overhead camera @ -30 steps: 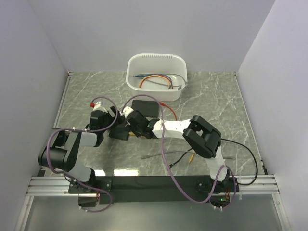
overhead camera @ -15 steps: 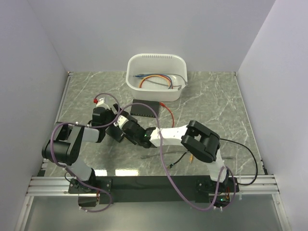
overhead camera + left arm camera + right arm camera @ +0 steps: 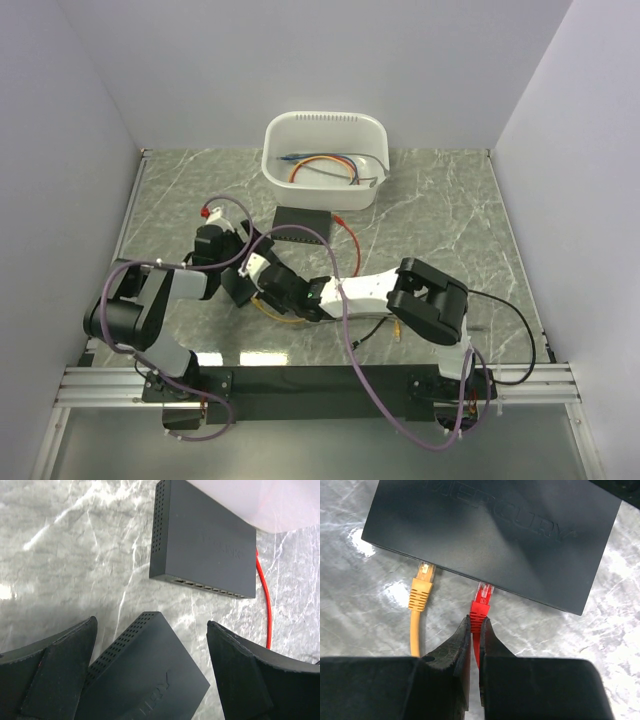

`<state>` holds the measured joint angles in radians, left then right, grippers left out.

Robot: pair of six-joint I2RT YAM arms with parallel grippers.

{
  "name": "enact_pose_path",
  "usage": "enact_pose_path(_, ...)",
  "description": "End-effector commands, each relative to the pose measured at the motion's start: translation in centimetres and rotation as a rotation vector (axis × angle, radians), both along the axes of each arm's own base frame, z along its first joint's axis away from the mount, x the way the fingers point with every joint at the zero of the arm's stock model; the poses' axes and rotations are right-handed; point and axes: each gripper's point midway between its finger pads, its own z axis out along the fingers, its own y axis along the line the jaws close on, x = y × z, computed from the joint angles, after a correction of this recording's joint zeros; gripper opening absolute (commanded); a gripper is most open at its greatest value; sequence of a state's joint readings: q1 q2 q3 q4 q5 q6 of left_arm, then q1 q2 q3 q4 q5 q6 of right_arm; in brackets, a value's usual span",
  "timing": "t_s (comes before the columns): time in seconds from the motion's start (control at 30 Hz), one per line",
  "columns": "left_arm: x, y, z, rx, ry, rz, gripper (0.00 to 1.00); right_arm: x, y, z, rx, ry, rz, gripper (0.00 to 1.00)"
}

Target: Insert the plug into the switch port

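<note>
In the right wrist view a black switch (image 3: 495, 530) lies flat, with a yellow plug (image 3: 421, 587) at its front edge. My right gripper (image 3: 475, 622) is shut on the red plug (image 3: 481, 602), whose clear tip touches the switch's front edge to the right of the yellow one. How deep the tip sits is hidden. In the left wrist view my left gripper (image 3: 151, 624) is open, its fingers (image 3: 65, 665) standing either side of the same switch (image 3: 145, 675). From above, both grippers meet at left centre, the left gripper (image 3: 238, 268) just beyond the right gripper (image 3: 262, 283).
A second black switch (image 3: 200, 555) lies further back with a red cable (image 3: 265, 605) running past its right end. A white tub (image 3: 325, 117) holding coiled cables (image 3: 325, 167) stands behind it. A loose dark cable (image 3: 370, 325) lies near the right arm.
My right arm has swung toward the front and slightly left with the red plug. The left gripper has shifted slightly and stayed open.
</note>
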<state>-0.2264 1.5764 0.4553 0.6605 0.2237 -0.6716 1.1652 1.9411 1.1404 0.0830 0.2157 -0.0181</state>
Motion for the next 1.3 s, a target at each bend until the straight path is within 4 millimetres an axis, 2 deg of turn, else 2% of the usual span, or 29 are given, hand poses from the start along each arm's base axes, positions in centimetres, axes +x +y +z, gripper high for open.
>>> enact_pose_path(0.0, -5.6, -1.9, -3.3, -0.055, 0.245, -0.080, 0.96, 3.0, 4.9, 9.8, 0.327, -0.129, -0.079, 0.00)
enact_pose_path(0.13, -6.3, -1.4, -3.7, -0.051, 0.275, -0.049, 0.96, 4.4, 4.8, 8.6, 0.305, -0.099, -0.156, 0.00)
enact_pose_path(0.33, -7.5, -1.4, -4.5, -0.052, 0.316, -0.031, 0.96, 5.4, 5.0, 8.9, 0.353, -0.078, -0.180, 0.00)
enact_pose_path(0.53, -8.4, -1.7, -5.5, -0.026, 0.353, -0.013, 0.96, 6.5, 6.7, 11.6, 0.445, -0.104, -0.139, 0.00)
enact_pose_path(0.73, -9.6, -2.0, -6.6, -0.010, 0.386, -0.016, 0.96, 6.9, 8.8, 16.0, 0.595, -0.149, -0.097, 0.00)
enact_pose_path(0.83, -9.9, -2.5, -7.1, -0.006, 0.398, -0.024, 0.96, 6.9, 9.5, 16.9, 0.636, -0.161, -0.081, 0.00)
enact_pose_path(0.9, -10.0, -2.4, -7.4, 0.008, 0.415, -0.019, 0.96, 7.2, 10.1, 16.9, 0.636, -0.161, -0.078, 0.00)
enact_pose_path(1.0, -9.5, -1.9, -7.3, 0.030, 0.417, 0.013, 0.98, 7.2, 10.0, 15.9, 0.613, -0.140, -0.086, 0.00)
enact_pose_path(1.03, -9.3, -1.7, -6.9, 0.037, 0.411, 0.030, 0.98, 7.0, 9.5, 14.9, 0.595, -0.132, -0.096, 0.00)
enact_pose_path(1.17, -8.2, -0.8, -5.6, 0.077, 0.398, 0.089, 0.99, 6.7, 7.2, 14.2, 0.560, -0.139, -0.135, 0.11)
enact_pose_path(1.2, -7.2, -0.8, -4.7, 0.083, 0.377, 0.104, 0.99, 6.7, 6.8, 14.1, 0.552, -0.143, -0.144, 0.20)
enact_pose_path(1.23, -7.4, -0.1, -4.6, 0.113, 0.399, 0.127, 0.99, 6.6, 6.2, 13.6, 0.523, -0.139, -0.154, 0.25)
enact_pose_path(1.27, -6.1, 0.5, -3.4, 0.134, 0.368, 0.167, 0.99, 6.4, 5.5, 13.7, 0.515, -0.139, -0.167, 0.30)
